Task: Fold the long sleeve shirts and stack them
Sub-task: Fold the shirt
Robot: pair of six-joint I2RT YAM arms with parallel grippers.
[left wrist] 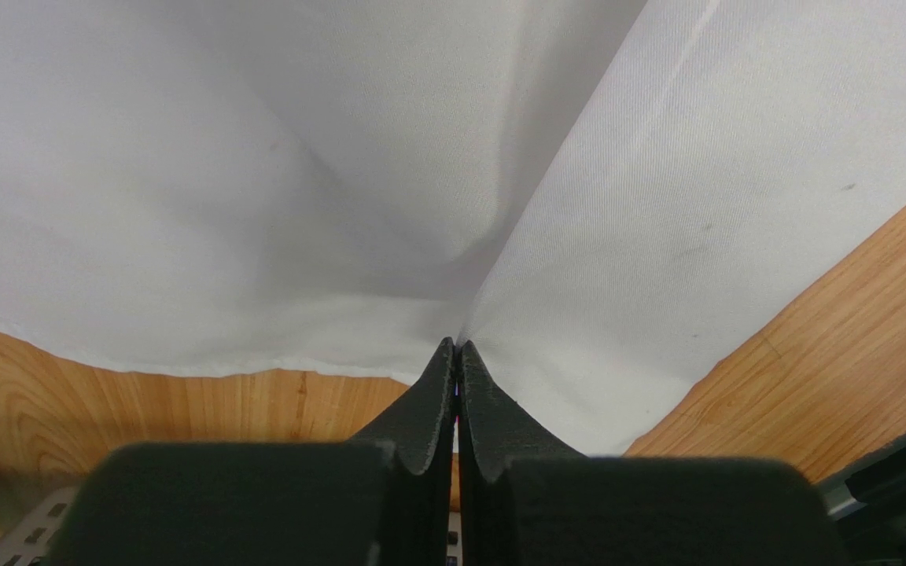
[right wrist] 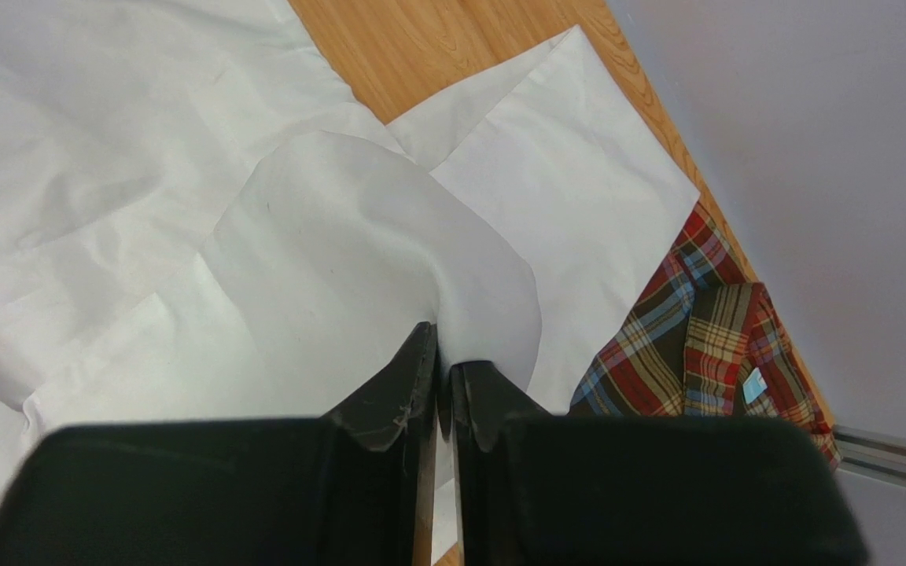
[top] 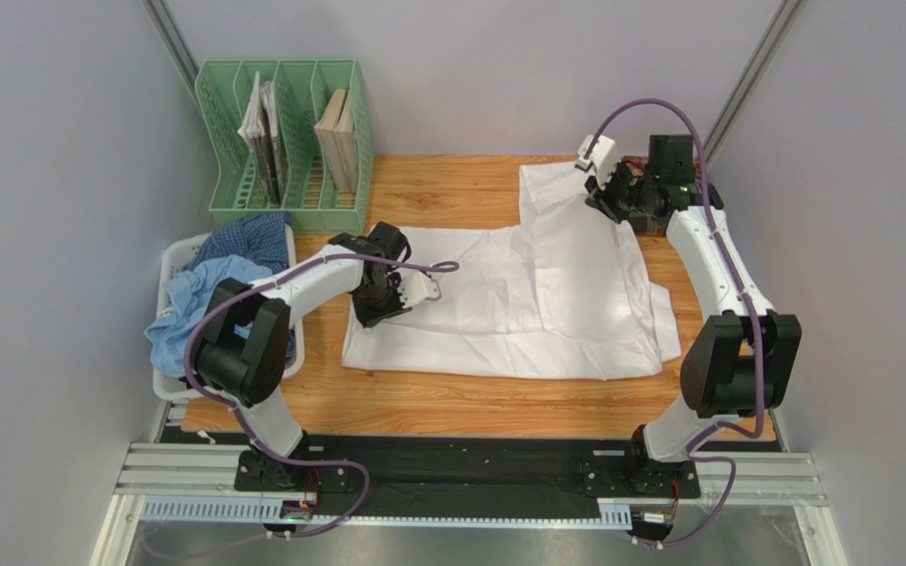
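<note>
A plain white shirt lies spread on the wooden table. My left gripper is shut on its left edge; in the left wrist view the cloth pinches into a crease at my closed fingertips. My right gripper is shut on a lifted fold of the white shirt at the back right. A red plaid shirt lies beside it in the right wrist view. Light blue and dark blue checked shirts sit in the basket.
A white plastic basket stands at the table's left edge. A green file rack with books stands at the back left. Grey walls close in both sides.
</note>
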